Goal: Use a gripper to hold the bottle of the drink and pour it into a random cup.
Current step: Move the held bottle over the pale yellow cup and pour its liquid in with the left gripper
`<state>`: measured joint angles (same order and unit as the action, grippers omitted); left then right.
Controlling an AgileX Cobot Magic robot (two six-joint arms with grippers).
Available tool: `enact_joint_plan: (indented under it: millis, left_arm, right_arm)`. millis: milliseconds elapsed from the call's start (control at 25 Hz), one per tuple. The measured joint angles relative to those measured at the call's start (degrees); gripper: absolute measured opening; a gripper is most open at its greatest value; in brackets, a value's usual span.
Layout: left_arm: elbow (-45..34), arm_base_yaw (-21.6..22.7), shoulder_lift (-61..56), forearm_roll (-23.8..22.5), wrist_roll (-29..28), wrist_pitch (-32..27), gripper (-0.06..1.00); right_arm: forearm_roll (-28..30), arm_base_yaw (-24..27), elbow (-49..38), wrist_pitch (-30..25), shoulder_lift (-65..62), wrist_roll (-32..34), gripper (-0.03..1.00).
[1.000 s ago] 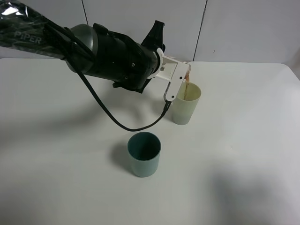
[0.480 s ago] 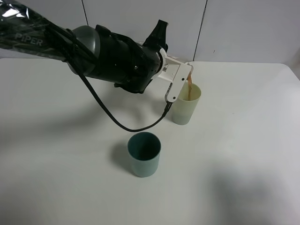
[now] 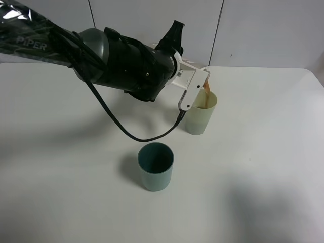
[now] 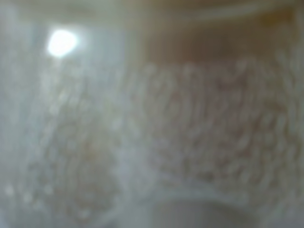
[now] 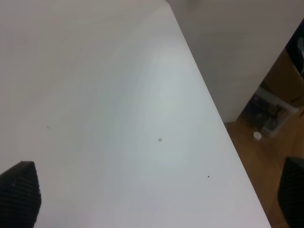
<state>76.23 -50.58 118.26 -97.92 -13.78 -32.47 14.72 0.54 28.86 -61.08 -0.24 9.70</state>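
Toward the right of the white counter [image 3: 263,167], the black left arm [image 3: 121,63] reaches across from the upper left of the high view. It ends in the white plastic two-fingered left gripper [image 3: 197,88], which hangs tipped over the rim of the tall pale yellow-green plastic tumbler [image 3: 198,120]. Its jaws are clamped together on the small clear plastic bottle [image 3: 206,87]. A thin brown-orange stream of drink shows at the claw's far edge, pouring down into the tumbler's mouth; the bottle is mostly hidden behind the white fingers and the arm. Brown liquid [image 3: 205,104] shows inside the tumbler against its far wall. The tumbler stands upright on the counter.

A thin black cable [image 3: 126,132] droops from the arm in a loop and runs up to the lower end of the claw, beside the tumbler's left wall. Nearer the camera and to the left, well apart from the tumbler, a shorter dark teal plastic cup [image 3: 156,172] stands upright with its mouth open.

The left wrist view is a close blur of pale, bubbly surface with a brown tint along one side, too soft to tell any detail.

The right gripper [image 5: 156,192] hangs over bare counter near its edge, jaws wide apart, with one dark fingertip [image 5: 19,190] at each side of its wrist view. Wooden floor [image 5: 256,137] shows beyond the counter's edge.
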Motion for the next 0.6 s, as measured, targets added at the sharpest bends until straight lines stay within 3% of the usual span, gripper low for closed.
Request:
enact_joint_plan:
  millis: [600]
  left_arm:
    - [0.0, 0.0, 0.0, 0.0, 4.0, 0.0, 0.33]
  right_arm:
    - [0.0, 0.0, 0.0, 0.0, 0.0, 0.0, 1.00]
